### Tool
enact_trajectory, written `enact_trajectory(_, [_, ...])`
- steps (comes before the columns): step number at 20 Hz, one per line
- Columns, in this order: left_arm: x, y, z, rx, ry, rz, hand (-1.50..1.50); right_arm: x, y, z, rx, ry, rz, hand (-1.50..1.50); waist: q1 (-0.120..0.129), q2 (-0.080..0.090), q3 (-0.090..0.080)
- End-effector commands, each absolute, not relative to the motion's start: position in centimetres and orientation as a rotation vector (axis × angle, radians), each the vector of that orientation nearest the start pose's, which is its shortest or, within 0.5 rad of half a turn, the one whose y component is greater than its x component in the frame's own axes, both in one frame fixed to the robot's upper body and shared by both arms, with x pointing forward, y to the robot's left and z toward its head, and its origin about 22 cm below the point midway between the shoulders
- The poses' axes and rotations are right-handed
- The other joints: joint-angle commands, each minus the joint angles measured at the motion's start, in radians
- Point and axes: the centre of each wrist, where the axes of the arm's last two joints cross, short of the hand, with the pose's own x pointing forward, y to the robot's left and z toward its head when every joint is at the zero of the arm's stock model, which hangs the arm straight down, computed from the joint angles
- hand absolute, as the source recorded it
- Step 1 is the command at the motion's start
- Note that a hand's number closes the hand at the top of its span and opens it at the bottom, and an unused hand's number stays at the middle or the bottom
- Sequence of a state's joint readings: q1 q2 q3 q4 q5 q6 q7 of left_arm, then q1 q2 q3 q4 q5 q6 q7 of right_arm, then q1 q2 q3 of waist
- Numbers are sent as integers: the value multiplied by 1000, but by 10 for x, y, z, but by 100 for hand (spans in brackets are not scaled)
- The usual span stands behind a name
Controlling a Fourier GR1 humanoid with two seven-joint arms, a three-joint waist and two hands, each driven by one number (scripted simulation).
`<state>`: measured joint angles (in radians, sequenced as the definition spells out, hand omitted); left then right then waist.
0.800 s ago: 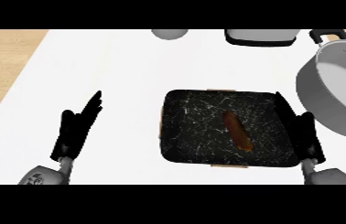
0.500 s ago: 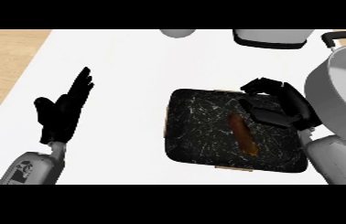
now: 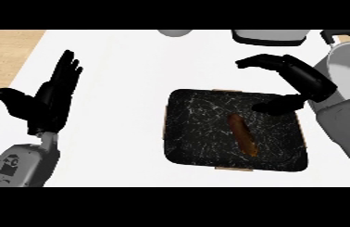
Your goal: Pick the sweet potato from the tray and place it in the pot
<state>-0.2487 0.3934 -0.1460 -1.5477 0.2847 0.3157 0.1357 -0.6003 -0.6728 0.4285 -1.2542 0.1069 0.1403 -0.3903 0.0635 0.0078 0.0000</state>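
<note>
Item: sweet potato (image 3: pixel 242 134) lying in the tray (image 3: pixel 198 142); our right hand (image 3: pixel 301 80), fingers curved and seemingly empty, risks closing beside it (left hand (image 3: pixel 51 98) spread, resting).

Pot (image 3: pixel 340 59) at the right edge, mostly out of view.

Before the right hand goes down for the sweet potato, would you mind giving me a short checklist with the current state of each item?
1. Sweet potato lies in the tray, nothing on top of it: ok.
2. Right hand open: ok.
3. Right hand above the sweet potato: not ok, it hangs over the tray's far right corner.
4. Left hand away from the tray, open: ok.
5. Pot in view at the right edge: ok; whether it is empty: cannot tell.
</note>
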Motion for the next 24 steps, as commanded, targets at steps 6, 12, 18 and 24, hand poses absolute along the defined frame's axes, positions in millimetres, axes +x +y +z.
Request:
enact_trajectory(6, [278, 272, 87, 195, -1612, 56, 0, 371, -237, 180, -97, -1711, 1651, -150, -49, -14, -1])
enact_trajectory(12, [288, 279, 83, 193, -1612, 51, 0, 357, -178, 173, -208, -1302, 2030, -150, -55, -15, -3])
enact_trajectory(18, [286, 276, 76, 202, -1606, 64, 0, 328, -123, 155, -309, -1047, 2217, -150, -71, -15, -2])
enact_trajectory(24, [285, 277, 91, 205, -1603, 68, 0, 326, -120, 131, -343, -935, 2189, -150, -60, -9, 0])
